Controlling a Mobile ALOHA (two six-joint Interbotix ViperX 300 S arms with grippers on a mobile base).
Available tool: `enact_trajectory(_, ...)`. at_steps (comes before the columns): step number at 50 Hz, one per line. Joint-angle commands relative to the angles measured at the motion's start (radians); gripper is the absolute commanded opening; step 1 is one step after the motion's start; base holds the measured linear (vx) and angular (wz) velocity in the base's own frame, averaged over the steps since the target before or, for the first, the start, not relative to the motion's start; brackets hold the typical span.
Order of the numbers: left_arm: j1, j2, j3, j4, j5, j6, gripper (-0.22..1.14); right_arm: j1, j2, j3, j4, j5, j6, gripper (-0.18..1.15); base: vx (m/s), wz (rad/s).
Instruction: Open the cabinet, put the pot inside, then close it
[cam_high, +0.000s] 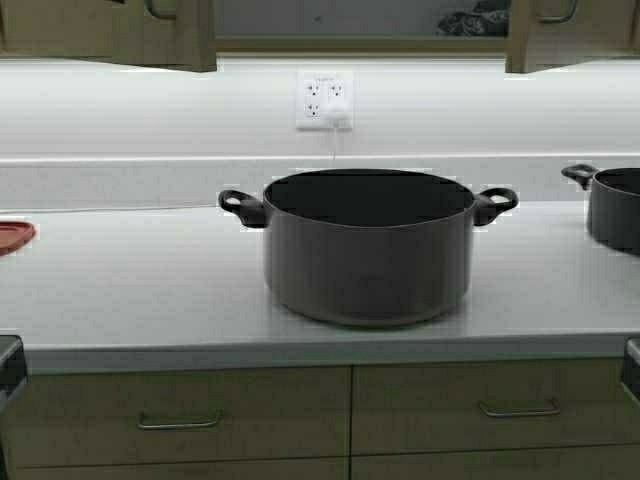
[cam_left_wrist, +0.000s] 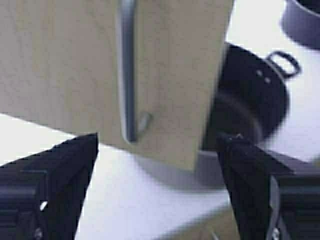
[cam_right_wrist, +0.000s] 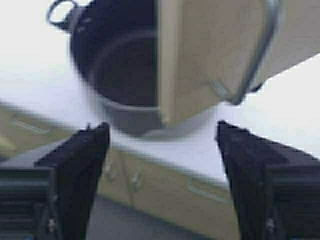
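So the pot sits mid-counter, straight below the cabinet, whose two doors hang swung open up top, probably so it can go straight up and in. Both arms are up high by the doors: the left gripper has its jaws spread wide with the left door's bar handle just beyond, gripping nothing. The right gripper is likewise spread and empty, near the right door's handle. I'd guess grabbing the pot comes next.

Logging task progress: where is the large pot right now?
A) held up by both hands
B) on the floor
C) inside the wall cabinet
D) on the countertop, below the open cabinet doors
D: the pot stands on the countertop; neither open hand touches it.
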Motion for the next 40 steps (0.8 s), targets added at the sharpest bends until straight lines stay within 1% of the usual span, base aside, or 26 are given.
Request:
enact_trajectory(1, -0.002, -0.025, -0.034, 0.003, 0.091, -0.006, 0.87, 0.003, -0.002, -0.064, 0.02, 0.067, 0.006, 0.89, -0.04, 0.03)
enact_trajectory(4, -0.006, -0.025, -0.054, 0.003, 0.129, -0.009, 0.7, 0.026, 0.002, -0.075, 0.054, 0.069, 0.003, 0.82, -0.04, 0.03)
enact_trajectory(7, -0.025, -0.018, -0.069, 0.003, 0.146, -0.009, 0.48, 0.064, 0.011, -0.083, 0.095, 0.064, 0.002, 0.68, -0.05, 0.04)
enact_trajectory(11, -0.078, 0.002, -0.089, 0.003, 0.149, 0.002, 0.11, 0.141, 0.034, -0.091, 0.146, 0.025, 0.002, 0.42, -0.05, 0.04)
enact_trajectory(13, -0.118, 0.018, -0.103, 0.003, 0.141, 0.006, -0.04, 0.181, 0.048, -0.091, 0.163, -0.012, 0.002, 0.27, -0.04, 0.04)
enact_trajectory(14, -0.14, 0.031, -0.109, 0.003, 0.133, 0.006, -0.09, 0.202, 0.055, -0.091, 0.169, -0.034, 0.002, 0.2, -0.04, 0.04)
enact_trajectory(15, -0.16, 0.041, -0.114, 0.003, 0.124, 0.006, -0.1, 0.225, 0.06, -0.089, 0.17, -0.061, 0.002, 0.13, -0.04, 0.04)
enact_trajectory(17, -0.201, 0.067, -0.124, 0.003, 0.103, 0.008, -0.07, 0.273, 0.072, -0.086, 0.169, -0.11, 0.002, 0.02, -0.04, 0.04)
enact_trajectory(19, -0.242, 0.095, -0.132, 0.003, 0.069, 0.006, -0.01, 0.319, 0.084, -0.084, 0.167, -0.161, 0.0, -0.03, -0.04, 0.04)
enact_trajectory(21, -0.287, 0.123, -0.137, 0.003, 0.023, 0.006, 0.04, 0.364, 0.1, -0.083, 0.163, -0.219, 0.0, -0.01, -0.04, 0.04)
enact_trajectory(22, -0.308, 0.138, -0.14, 0.003, -0.002, 0.006, 0.06, 0.394, 0.115, -0.084, 0.158, -0.262, 0.0, 0.02, -0.04, 0.03)
enact_trajectory(26, -0.385, 0.202, -0.146, 0.003, -0.135, -0.002, 0.04, 0.449, 0.167, -0.089, 0.137, -0.364, 0.002, 0.08, -0.04, 0.03)
enact_trajectory(33, -0.48, 0.331, -0.156, 0.003, -0.364, -0.02, 0.02, 0.459, 0.267, -0.106, 0.081, -0.495, 0.005, 0.06, -0.03, 0.02)
enact_trajectory(37, -0.503, 0.42, -0.181, 0.003, -0.469, -0.052, 0.02, 0.457, 0.328, -0.137, 0.035, -0.552, 0.006, 0.06, -0.03, 0.02)
enact_trajectory(40, -0.506, 0.483, -0.213, 0.003, -0.514, -0.078, 0.02, 0.449, 0.374, -0.161, 0.005, -0.588, 0.008, 0.06, -0.02, 0.01)
